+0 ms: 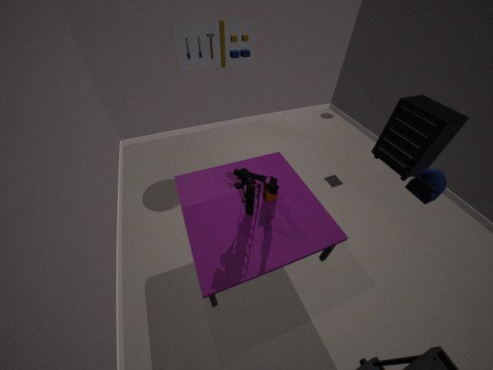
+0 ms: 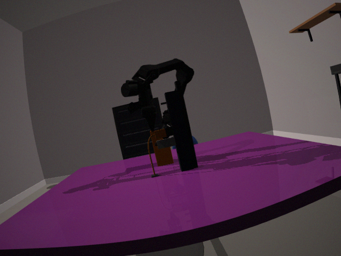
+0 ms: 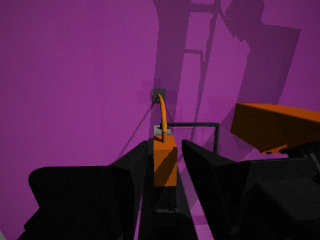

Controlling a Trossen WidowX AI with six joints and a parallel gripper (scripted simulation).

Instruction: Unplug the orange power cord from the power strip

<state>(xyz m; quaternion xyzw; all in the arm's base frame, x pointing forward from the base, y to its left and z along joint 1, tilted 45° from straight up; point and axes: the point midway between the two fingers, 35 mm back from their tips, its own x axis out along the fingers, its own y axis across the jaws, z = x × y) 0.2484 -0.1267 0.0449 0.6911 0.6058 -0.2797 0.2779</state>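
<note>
Grasp step: hand part-open, straddling the orange plug seated in the upright power strip on the tabletop, not yet clamping; next, squeeze and pull.

Purple table stands on a pale floor, near the room's middle. On it: dark robot arm bent over an upright black power strip, orange block beside. Black drawer unit and blue object against the right wall; tool poster on the back wall.
</note>
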